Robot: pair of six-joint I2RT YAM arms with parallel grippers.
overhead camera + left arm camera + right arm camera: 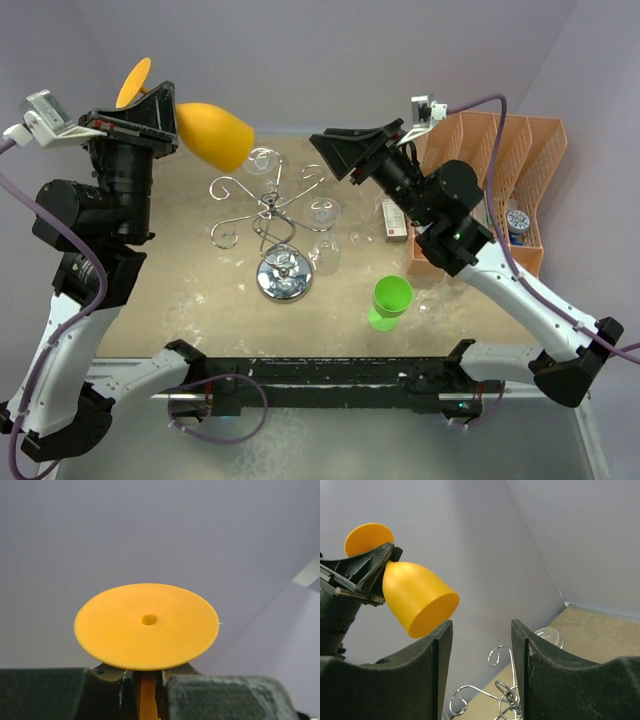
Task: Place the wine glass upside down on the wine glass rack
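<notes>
Hiding its stem, your left gripper (163, 112) is clamped on the orange wine glass (212, 134), high at eleven o'clock from the rack (272, 215). Your right gripper (481, 645) stands apart, empty. Nearby clear glasses (325, 212) are hard to see.

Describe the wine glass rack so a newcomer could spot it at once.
Start at the tan table; at its middle, left of the green cup, stands the wine glass rack. It is the only chrome wire piece: a round mirrored base, twisted stem and curled arms, amid clear glasses.
</notes>
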